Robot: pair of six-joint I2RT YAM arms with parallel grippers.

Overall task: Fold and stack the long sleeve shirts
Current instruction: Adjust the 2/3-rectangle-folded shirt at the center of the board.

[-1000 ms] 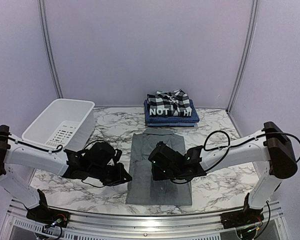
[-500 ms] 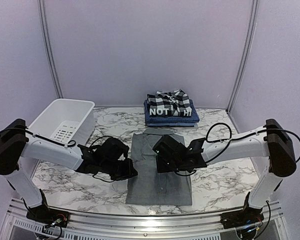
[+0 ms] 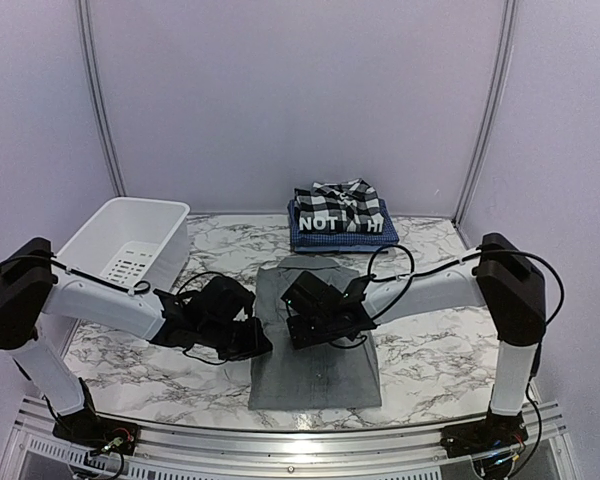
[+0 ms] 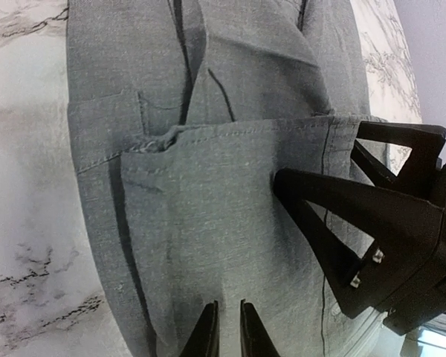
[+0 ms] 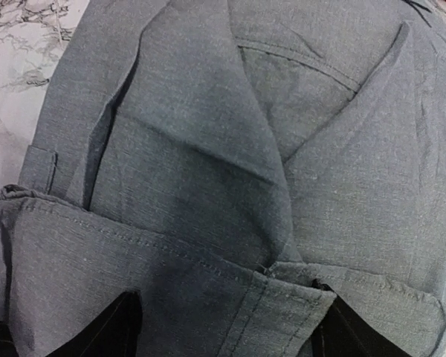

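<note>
Both arms are low over the grey shirt (image 3: 315, 375) on the bench (image 3: 430, 370).
From the top, the shirt lies flat in the middle, the left fingers (image 3: 252, 340) and right fingers (image 3: 300, 325) on it, with the folded shirts (image 3: 342, 220) stacked behind and the white tub (image 3: 120, 245) at the left. The left wrist view shows the left fingers (image 4: 206, 335) slightly apart at the shirt (image 4: 208, 208). The right wrist view shows the right fingers (image 5: 111, 327) spread wide over a folded edge (image 5: 208, 260).
</note>
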